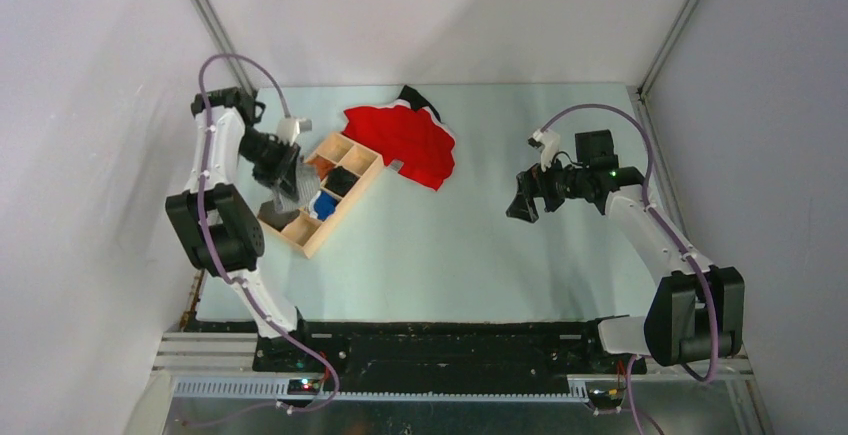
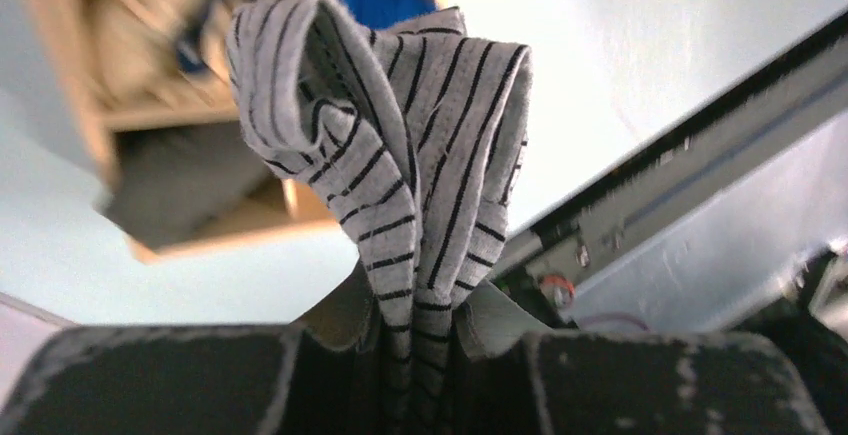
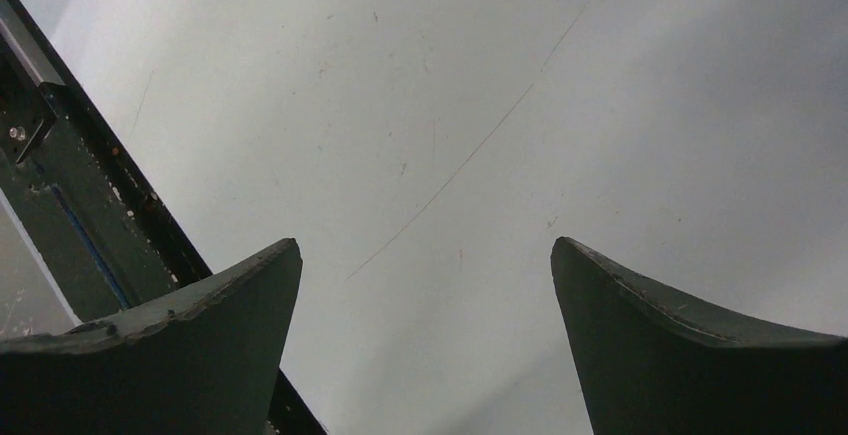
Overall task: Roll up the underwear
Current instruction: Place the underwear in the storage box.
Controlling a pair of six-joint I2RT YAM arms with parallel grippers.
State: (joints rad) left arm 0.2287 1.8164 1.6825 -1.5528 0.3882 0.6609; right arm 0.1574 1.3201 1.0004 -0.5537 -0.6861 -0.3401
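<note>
Left jaws clenched on the underwear [image 2: 400, 155], which hung bunched above the wooden organiser [image 1: 310, 245]. Right jaws released, holding nothing, over the desk [image 1: 450, 255]. Judgement: carry the underwear to open desk and spread it flat before rolling.

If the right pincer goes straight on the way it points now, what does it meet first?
Probably only the bare table; nothing lies between the open right pincer and it, though depth is unclear.
</note>
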